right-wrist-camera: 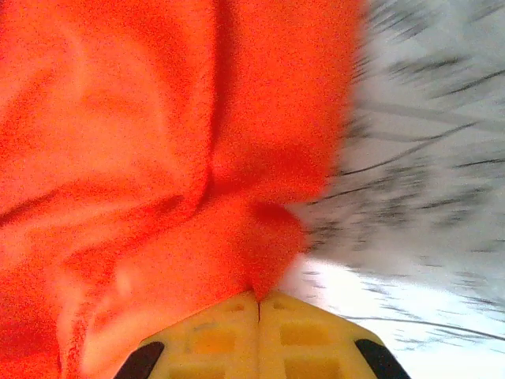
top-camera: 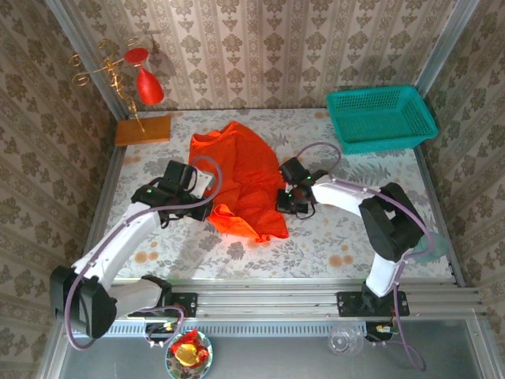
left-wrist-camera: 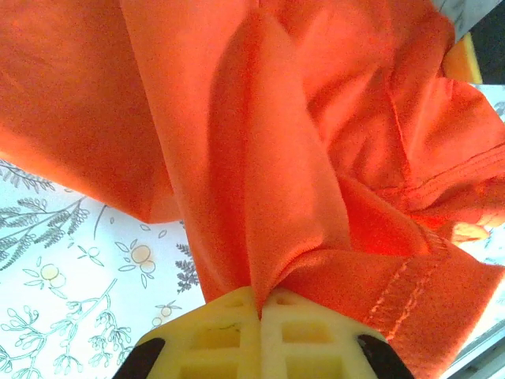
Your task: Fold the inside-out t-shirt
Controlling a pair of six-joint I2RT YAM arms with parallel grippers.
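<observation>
The inside-out t-shirt (top-camera: 245,178) is a bright orange-red crumpled heap in the middle of the floral table, longer front to back. My left gripper (top-camera: 207,207) is at its left near edge, shut on a pinch of the t-shirt (left-wrist-camera: 260,197) cloth that rises from between the yellow fingers (left-wrist-camera: 229,332). A stitched hem (left-wrist-camera: 410,276) runs to the right of that pinch. My right gripper (top-camera: 282,199) is at the shirt's right edge, shut on a corner of the t-shirt (right-wrist-camera: 158,158) between its yellow fingers (right-wrist-camera: 300,335).
A teal basket (top-camera: 381,117) stands at the back right. A red ornament on a gold stand (top-camera: 142,79) and a flat orange-brown block (top-camera: 143,129) are at the back left. Patterned walls close the table on three sides.
</observation>
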